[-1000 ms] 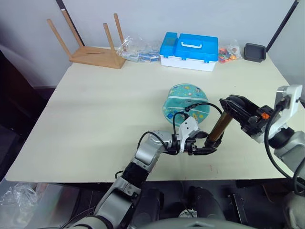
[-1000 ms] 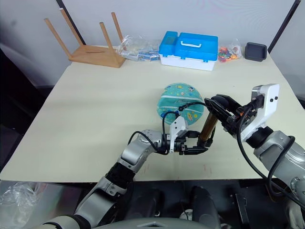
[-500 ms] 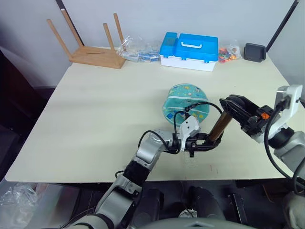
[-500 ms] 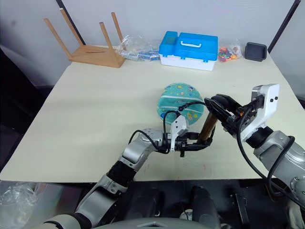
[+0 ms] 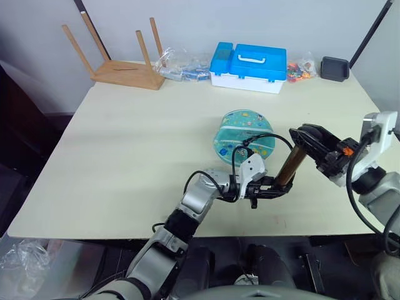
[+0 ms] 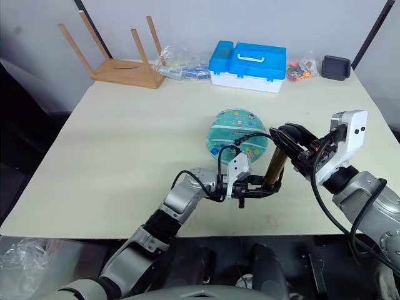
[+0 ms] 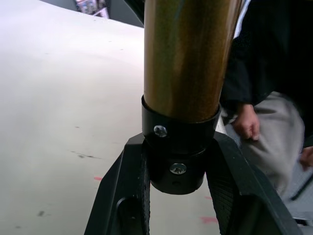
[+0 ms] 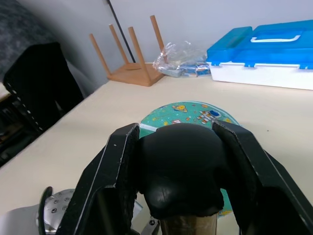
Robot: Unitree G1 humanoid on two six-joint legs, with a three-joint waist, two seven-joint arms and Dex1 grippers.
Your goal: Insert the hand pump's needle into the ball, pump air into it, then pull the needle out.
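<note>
1. The slim amber-gold translucent hand pump [image 5: 289, 167] stands tilted over the near part of the pale table [image 5: 125, 156], its long axis running from its black lower end cap [image 7: 177, 157], down near the table's front edge, up and to the right toward its black handle [image 8: 180, 166].
2. A thin black hose [image 5: 265, 138] loops from the pump's lower end up over the teal-turquoise soft ball with cartoon prints [image 5: 244, 134]; the needle at its tip is too small to make out, so whether it sits in the ball cannot be told.
3. The ball rests on the table just behind the pump and to the left of the right gripper, near but apart from the amber cylinder.
4. The left gripper [image 7: 177, 196] is closed around the pump's lower black cap, one black finger [image 7: 124, 200] pressed on each side of it.
5. The right gripper [image 8: 178, 161] clamps the rounded black handle at the pump's upper end, its two fingers tight against the handle's sides.
6. Along the far edge of the table lie an upturned wooden stool with its legs in the air [image 5: 119, 59], a clear plastic bag of small items [image 5: 181, 64], a blue-and-white plastic case [image 5: 248, 65], a bag of colourful small pieces [image 5: 299, 69] and a small black tray [image 5: 334, 68], all well apart from the ball.
7. In the left wrist view a person's hand [image 7: 247, 122] shows beyond the table edge.
</note>
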